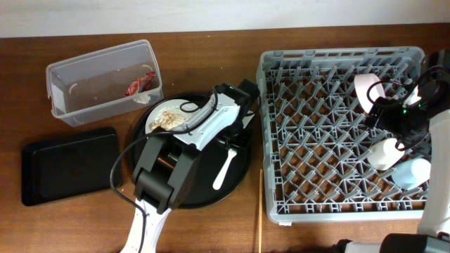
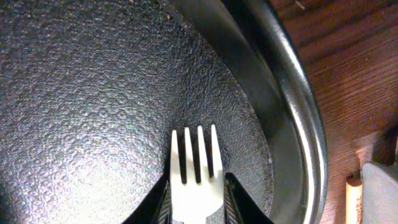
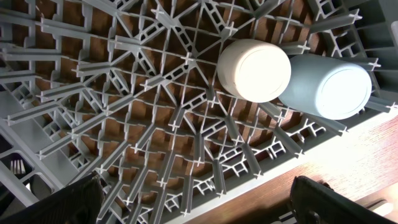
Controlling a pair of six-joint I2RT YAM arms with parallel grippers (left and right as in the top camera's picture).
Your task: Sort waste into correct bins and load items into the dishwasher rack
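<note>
My left gripper (image 2: 196, 208) is down on the round black tray (image 1: 239, 179), shut on the head of the white fork (image 2: 196, 168); the fork's handle shows in the overhead view (image 1: 222, 172). The white plate (image 1: 163, 112) with beige rice scraps (image 1: 169, 121) lies on that tray, partly under my left arm. My right gripper (image 3: 205, 205) is wide open and empty above the grey dishwasher rack (image 1: 316, 133). The white cup (image 3: 254, 70) and blue cup (image 3: 329, 86) stand upside down in the rack. A pale bowl (image 1: 367, 88) leans among the pegs.
The clear tub (image 1: 84, 88) at the back left holds the red wrapper (image 1: 140, 84) and a white paper scrap (image 1: 141, 98). The shallow black tray (image 1: 70, 165) lies in front of it. A thin wooden stick (image 1: 260, 204) lies between the round tray and the rack.
</note>
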